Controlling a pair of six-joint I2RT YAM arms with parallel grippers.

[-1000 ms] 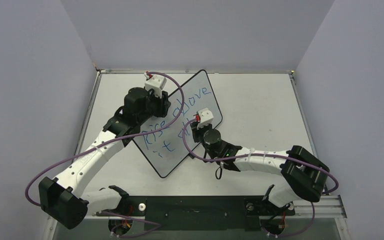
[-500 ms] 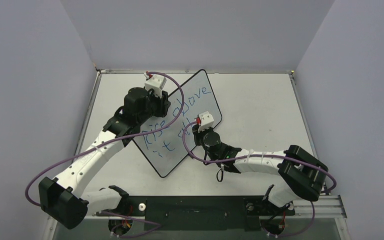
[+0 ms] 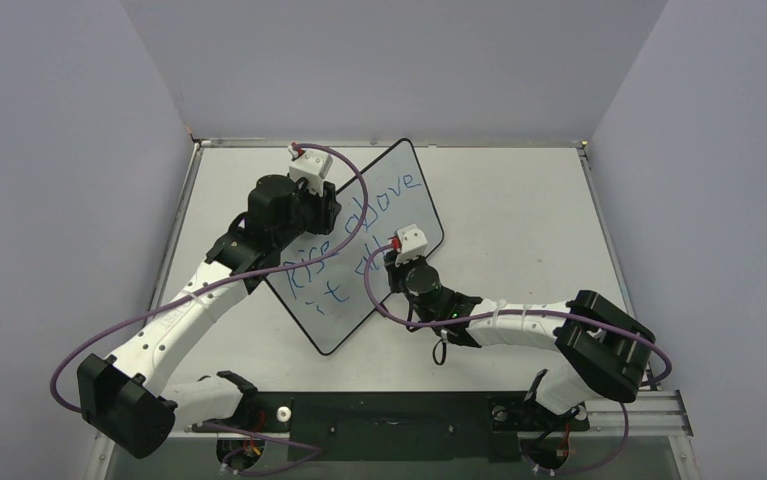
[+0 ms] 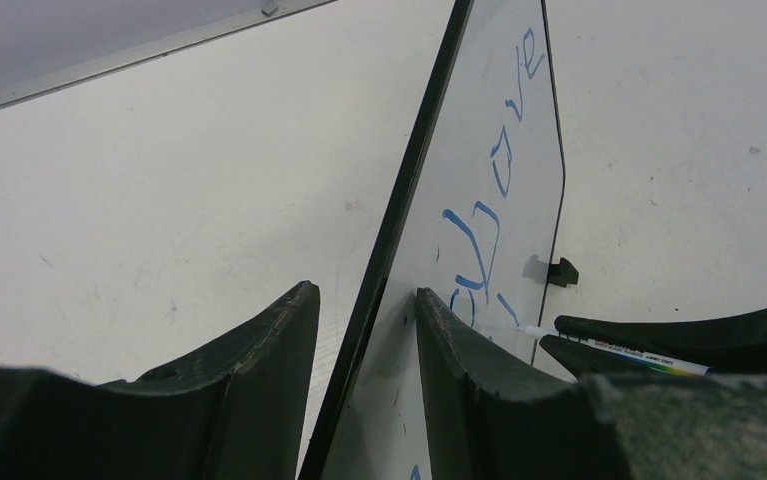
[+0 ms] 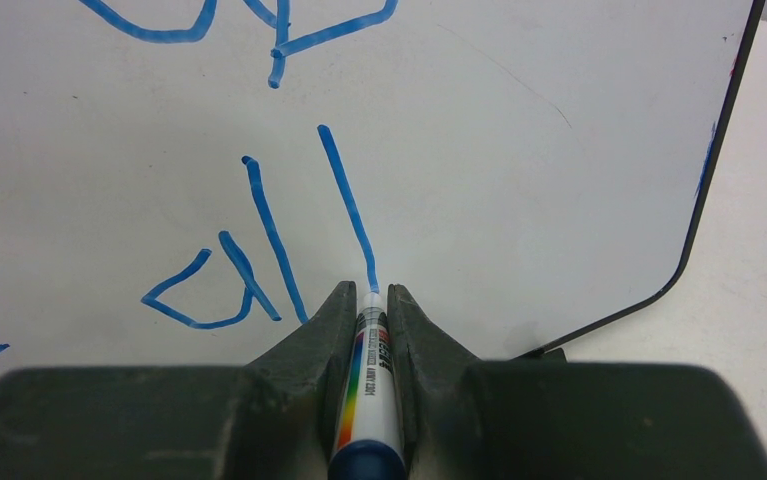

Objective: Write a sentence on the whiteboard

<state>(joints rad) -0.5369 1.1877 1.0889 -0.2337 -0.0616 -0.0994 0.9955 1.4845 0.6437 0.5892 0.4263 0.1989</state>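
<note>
- Blue letters of the sentence [image 3: 391, 193] run in two lines across the whiteboard [image 3: 339, 322], which is held up at a slant, askew on the grey table [image 3: 519, 210].
- Left gripper [image 4: 364, 295] straddles the whiteboard's black-framed edge, fingers partly apart and clamped on it.
- Right gripper [image 5: 369, 295] is pinched tight on a marker [image 5: 367, 400], its tip touching the whiteboard at the foot of the last stroke.

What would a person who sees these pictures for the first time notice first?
The whiteboard, slanted in the middle of the overhead view, draws the eye, with the sentence "Rise above it all" in blue across it. The right gripper holds a marker with its tip on the last "l", while the left gripper clasps the board's edge, one finger on each face.
</note>
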